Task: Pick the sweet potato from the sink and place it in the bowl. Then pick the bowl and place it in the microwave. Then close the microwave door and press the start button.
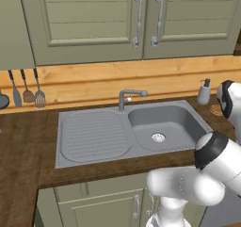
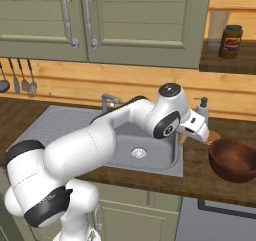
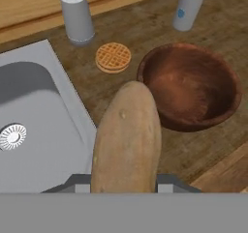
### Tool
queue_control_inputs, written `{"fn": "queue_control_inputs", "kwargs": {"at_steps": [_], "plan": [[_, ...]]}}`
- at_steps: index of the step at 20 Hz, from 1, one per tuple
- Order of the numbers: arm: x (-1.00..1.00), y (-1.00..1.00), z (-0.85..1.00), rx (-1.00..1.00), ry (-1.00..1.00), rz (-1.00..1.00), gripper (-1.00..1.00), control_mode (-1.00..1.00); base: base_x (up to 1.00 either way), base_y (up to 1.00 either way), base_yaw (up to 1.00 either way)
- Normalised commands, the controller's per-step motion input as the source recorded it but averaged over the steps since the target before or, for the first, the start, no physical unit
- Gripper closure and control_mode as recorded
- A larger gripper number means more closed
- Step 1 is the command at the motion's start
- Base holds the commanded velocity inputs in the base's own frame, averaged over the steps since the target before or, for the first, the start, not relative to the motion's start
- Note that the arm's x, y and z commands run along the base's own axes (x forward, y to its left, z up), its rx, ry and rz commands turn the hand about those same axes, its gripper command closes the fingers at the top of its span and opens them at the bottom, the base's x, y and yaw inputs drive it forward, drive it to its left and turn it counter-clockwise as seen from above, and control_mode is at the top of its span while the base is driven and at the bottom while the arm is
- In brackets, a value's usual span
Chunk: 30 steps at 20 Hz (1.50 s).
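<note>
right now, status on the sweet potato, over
Fingers shut on sweet potato, lifted clear of sink. Bowl just ahead, empty. Waffle beside bowl, not blocking.

Glossy white arm (image 2: 95,140), dark joint bands

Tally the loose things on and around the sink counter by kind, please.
Sweet potato, held in the pincer: 1
Wooden bowl: 1
Waffle: 1
Soap dispenser: 1
Pale bottle: 1
Hanging utensils: 4
Total: 9
</note>
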Motion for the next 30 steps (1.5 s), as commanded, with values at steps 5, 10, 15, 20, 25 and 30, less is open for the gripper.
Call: {"fn": "queue_control_inputs", "kwargs": {"at_steps": [5,10,15,20,25,30], "plan": [[0.0,-0.57,-0.07,-0.01,0.05,-0.02,1.0,-1.0,0.0,0.0,0.0],[0.0,-0.51,-0.01,0.0,0.01,0.0,1.0,-1.0,0.0,0.0,0.0],[0.06,-0.46,-0.08,0.0,0.0,0.0,1.0,-1.0,0.0,0.0,0.0],[0.09,-0.19,-0.26,0.0,0.0,0.0,1.0,-1.0,0.0,0.0,0.0],[0.21,0.0,-0.45,0.0,0.05,0.0,1.0,-1.0,0.0,0.0,0.0],[0.18,-0.17,-0.23,0.0,0.03,0.02,1.0,-1.0,0.0,0.0,0.0]]}}
